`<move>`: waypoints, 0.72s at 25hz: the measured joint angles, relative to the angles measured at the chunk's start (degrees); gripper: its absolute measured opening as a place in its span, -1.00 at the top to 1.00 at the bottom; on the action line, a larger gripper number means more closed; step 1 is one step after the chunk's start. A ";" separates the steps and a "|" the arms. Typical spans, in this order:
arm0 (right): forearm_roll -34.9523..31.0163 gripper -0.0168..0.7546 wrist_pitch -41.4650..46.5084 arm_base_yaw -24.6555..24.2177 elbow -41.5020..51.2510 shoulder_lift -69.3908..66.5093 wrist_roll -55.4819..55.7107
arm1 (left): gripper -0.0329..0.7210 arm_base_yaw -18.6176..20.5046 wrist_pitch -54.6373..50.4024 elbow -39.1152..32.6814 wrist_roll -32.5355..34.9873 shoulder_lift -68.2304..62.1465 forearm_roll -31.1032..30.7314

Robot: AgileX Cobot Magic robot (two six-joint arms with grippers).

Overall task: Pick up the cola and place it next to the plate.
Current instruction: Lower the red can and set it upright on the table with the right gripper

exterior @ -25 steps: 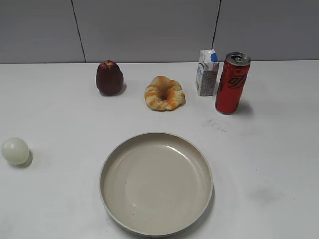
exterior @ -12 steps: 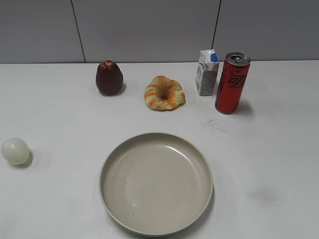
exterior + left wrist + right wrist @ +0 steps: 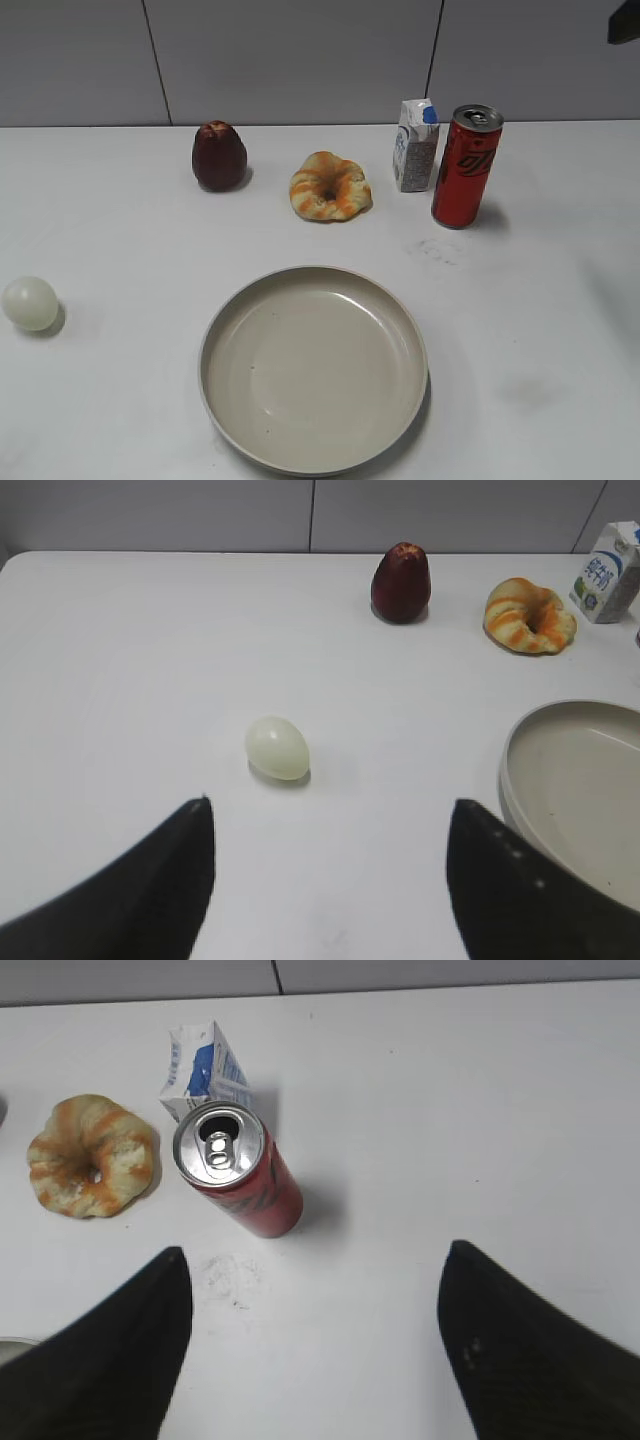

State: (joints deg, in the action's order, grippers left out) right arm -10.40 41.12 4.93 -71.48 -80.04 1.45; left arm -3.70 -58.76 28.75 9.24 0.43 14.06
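Since a second ago nothing on the bench [image 3: 110, 400] has shifted; the one change is a dark piece of my right arm [image 3: 624, 22] now poking in at the top right corner of the exterior view.

Going left to right: a pale, smooth, egg-shaped ball [image 3: 30, 303] sits alone near the left edge, and my left gripper [image 3: 330, 865] hovers just short of it with its jaws spread wide apart, holding nothing. Further back stands a dark red, glossy, pear-shaped fruit [image 3: 219, 156]. Right of it lies a ring-shaped pastry [image 3: 329, 186], rough and mottled orange and cream, with a small hole in the middle. In front, near the lower edge, rests the plate [image 3: 226, 330], a wide round shallow dish, matte beige with a raised rim, well apart from the row behind. Next comes a small white-and-blue carton [image 3: 415, 146] with a gabled top and a blue cap. Just beside the carton, to its right, stands the cola [image 3: 465, 168]: a tall slim red metal can, black lettering on the side, silver top with its pull tab. It stands upright on the bench, untouched, at the back right, apart from the plate. My right gripper [image 3: 315, 1345] hangs above and short of it, jaws wide apart and empty.
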 joint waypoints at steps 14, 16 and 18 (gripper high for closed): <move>8.80 -0.64 16.42 8.86 -32.16 -30.17 1.14 | -0.55 0.00 0.00 0.00 0.00 0.00 0.00; 9.97 -0.71 14.71 10.51 -32.41 -32.20 2.15 | -0.55 0.00 0.00 0.00 0.00 0.00 0.00; 9.79 -0.73 13.20 11.24 -32.41 -33.92 2.95 | -0.55 0.00 0.00 0.00 0.00 0.00 0.00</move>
State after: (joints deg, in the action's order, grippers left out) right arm -0.62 54.32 16.17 -103.89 -113.95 4.40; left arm -3.70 -58.76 28.75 9.24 0.43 14.06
